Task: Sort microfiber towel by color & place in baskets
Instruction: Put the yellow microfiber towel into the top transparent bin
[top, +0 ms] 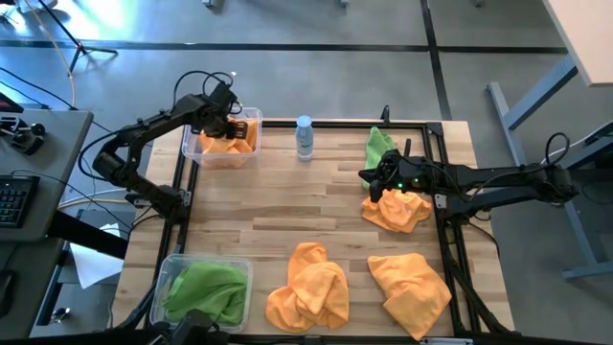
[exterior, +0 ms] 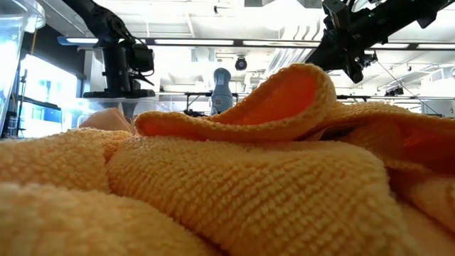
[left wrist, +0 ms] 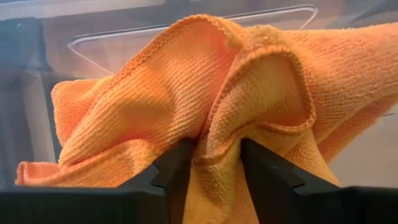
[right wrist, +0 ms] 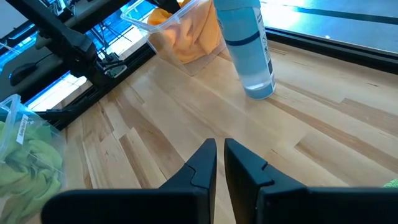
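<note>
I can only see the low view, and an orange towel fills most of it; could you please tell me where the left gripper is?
Observer: The left gripper is at the far basket on the table's left side, which holds an orange towel.
Operator: Thank you. Is the right gripper carrying anything?
Observer: No. The right gripper is shut and empty, over the table's right side.
Operator: And where are the green towels?
Observer: One green towel lies in the near basket; a second green towel lies on the table near its far right corner.
</note>
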### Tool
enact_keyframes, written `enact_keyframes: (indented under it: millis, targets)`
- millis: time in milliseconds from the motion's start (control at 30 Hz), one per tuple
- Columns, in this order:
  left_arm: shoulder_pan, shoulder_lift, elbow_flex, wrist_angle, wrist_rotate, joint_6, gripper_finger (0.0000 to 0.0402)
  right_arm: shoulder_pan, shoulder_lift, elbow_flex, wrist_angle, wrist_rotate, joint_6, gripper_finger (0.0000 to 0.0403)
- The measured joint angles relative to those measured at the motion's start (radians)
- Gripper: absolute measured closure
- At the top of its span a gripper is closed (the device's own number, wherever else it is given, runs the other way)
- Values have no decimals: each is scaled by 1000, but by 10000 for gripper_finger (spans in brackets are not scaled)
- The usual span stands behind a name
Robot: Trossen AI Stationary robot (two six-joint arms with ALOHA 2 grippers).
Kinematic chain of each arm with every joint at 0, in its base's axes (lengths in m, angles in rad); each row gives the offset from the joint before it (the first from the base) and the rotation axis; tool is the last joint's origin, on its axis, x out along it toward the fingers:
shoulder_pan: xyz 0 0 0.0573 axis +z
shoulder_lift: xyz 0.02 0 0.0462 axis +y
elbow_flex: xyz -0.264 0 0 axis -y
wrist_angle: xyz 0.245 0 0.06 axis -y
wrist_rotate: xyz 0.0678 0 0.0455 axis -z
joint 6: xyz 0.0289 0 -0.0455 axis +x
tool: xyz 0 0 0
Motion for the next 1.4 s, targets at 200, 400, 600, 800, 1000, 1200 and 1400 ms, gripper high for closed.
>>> enact_keyframes:
  millis: [200,400,600,800,1000,1200,1400]
  targets:
    - [-1,-9,26,-13,4,-1,250,0,0,0,0,0,2,375]
    - [-23,-77,116,-50,4,-4,250,0,0,0,0,-3,1,375]
    - [-49,-161,197,-105,-5,-35,250,0,0,0,-11,-13,-1,375]
    - [-130,-252,204,-110,-5,-35,250,0,0,0,-41,-16,-1,375]
    - [-293,-312,204,-105,-7,-1,266,0,0,0,-42,-16,-1,375]
    - [-480,-324,203,-38,-48,29,354,0,0,0,-42,-16,-1,375]
    - [-611,-307,203,11,-41,140,390,0,0,0,-42,-16,-1,375]
